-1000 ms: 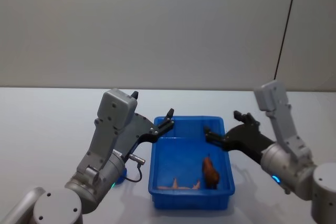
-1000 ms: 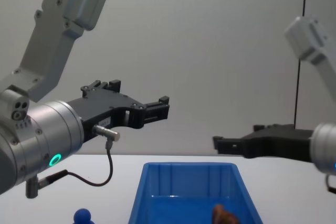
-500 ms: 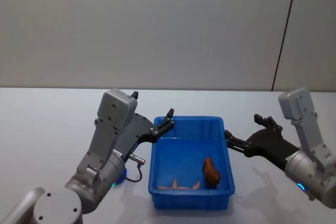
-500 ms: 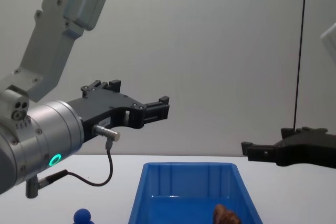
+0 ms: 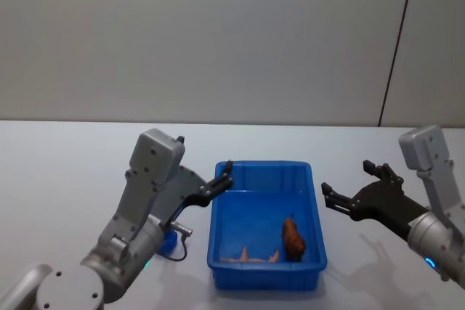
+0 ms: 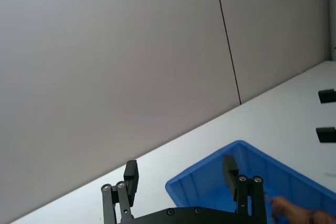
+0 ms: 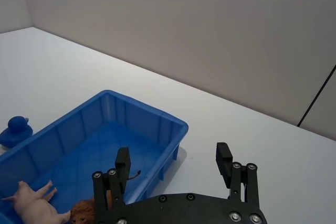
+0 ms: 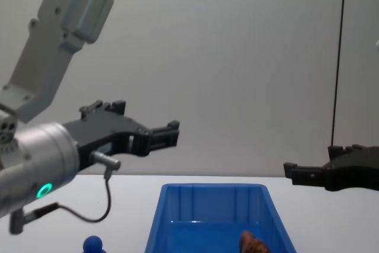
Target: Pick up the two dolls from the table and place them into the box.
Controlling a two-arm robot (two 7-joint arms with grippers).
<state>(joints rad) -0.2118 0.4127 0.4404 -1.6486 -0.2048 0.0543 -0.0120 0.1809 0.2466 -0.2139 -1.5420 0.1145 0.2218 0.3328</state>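
The reddish-brown fuzzy doll (image 5: 292,238) lies inside the bright blue ribbed plastic bin (image 5: 265,279); the small bright blue ball-headed toy (image 7: 14,131) sits on the white tabletop (image 5: 65,172) just beside the bin's left wall. The left gripper (image 6: 180,167) hovers above the bin's left rim, the right gripper (image 7: 172,153) above bare table to its right — both spread wide, empty.

Open lane straight down into the box (image 5: 266,279) from above; left gripper (image 5: 220,178) crowds its left rim (jaws spread), right gripper (image 5: 347,183) stands off beside.
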